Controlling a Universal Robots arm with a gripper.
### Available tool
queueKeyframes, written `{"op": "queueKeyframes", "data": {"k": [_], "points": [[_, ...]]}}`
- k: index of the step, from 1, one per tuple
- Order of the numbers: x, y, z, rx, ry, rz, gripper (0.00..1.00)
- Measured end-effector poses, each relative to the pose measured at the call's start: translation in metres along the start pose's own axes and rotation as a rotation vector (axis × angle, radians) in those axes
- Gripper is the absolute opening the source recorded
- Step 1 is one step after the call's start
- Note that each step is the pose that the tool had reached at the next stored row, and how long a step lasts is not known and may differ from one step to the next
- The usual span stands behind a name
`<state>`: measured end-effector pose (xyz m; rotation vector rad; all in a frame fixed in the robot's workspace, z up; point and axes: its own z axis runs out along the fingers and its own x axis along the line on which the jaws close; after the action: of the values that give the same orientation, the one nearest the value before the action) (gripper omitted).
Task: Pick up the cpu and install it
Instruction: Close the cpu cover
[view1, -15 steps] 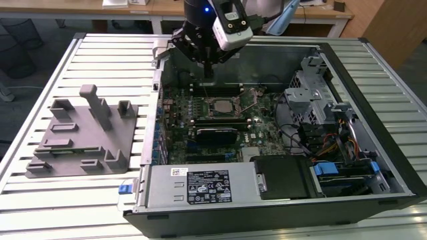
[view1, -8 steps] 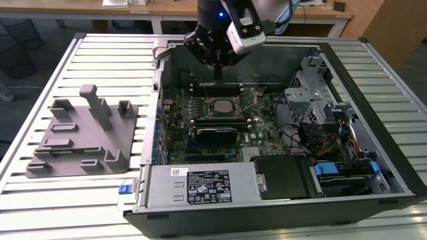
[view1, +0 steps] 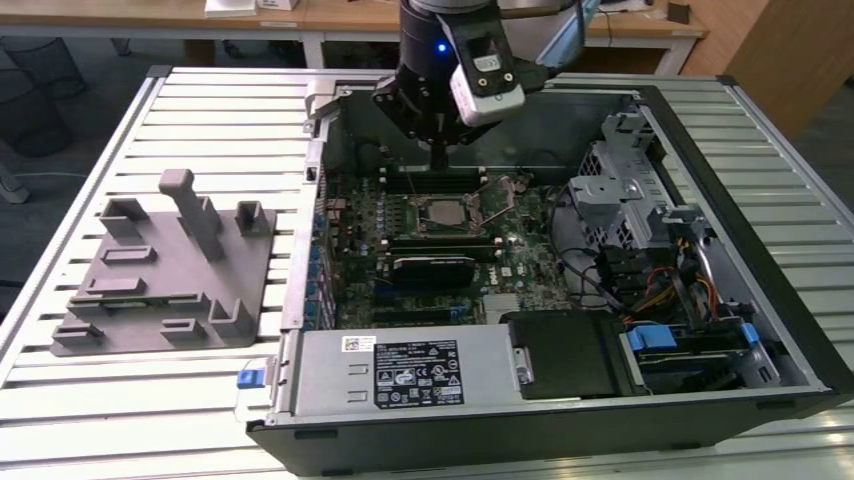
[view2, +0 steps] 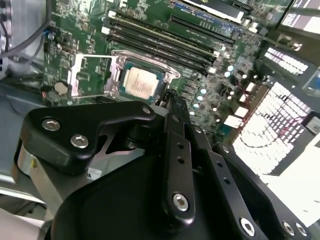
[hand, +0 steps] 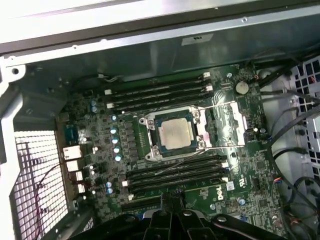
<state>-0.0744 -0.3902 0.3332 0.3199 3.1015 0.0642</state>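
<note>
The cpu (view1: 441, 212) is a small square chip with a pale metal top, lying flat in its socket on the green motherboard (view1: 527, 262) inside the open computer case. Both wrist views show the cpu (view2: 141, 82) (hand: 175, 134) seated in the socket, with the metal retention frame (hand: 231, 125) swung open beside it. My gripper (view1: 438, 158) hangs above the board just behind the socket, with its black fingers (view2: 174, 112) pressed together, shut and holding nothing. It does not touch the chip.
A grey plastic tray with upright pegs (view1: 167, 270) lies on the slatted table at the exterior view's left. Inside the case are memory slots (hand: 160, 97), a grey metal power supply (view1: 414, 375), drive cages (view1: 627, 190) and loose cables (view1: 647, 290).
</note>
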Motion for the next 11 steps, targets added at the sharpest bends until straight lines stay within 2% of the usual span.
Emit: {"op": "queueKeyframes", "data": {"k": [7,11], "points": [[-0.0193,0.0087,0.0135,0.0005,0.0006,0.009,0.11],[-0.0214,0.0092,0.0195,0.0011,-0.0006,0.042,0.11]]}}
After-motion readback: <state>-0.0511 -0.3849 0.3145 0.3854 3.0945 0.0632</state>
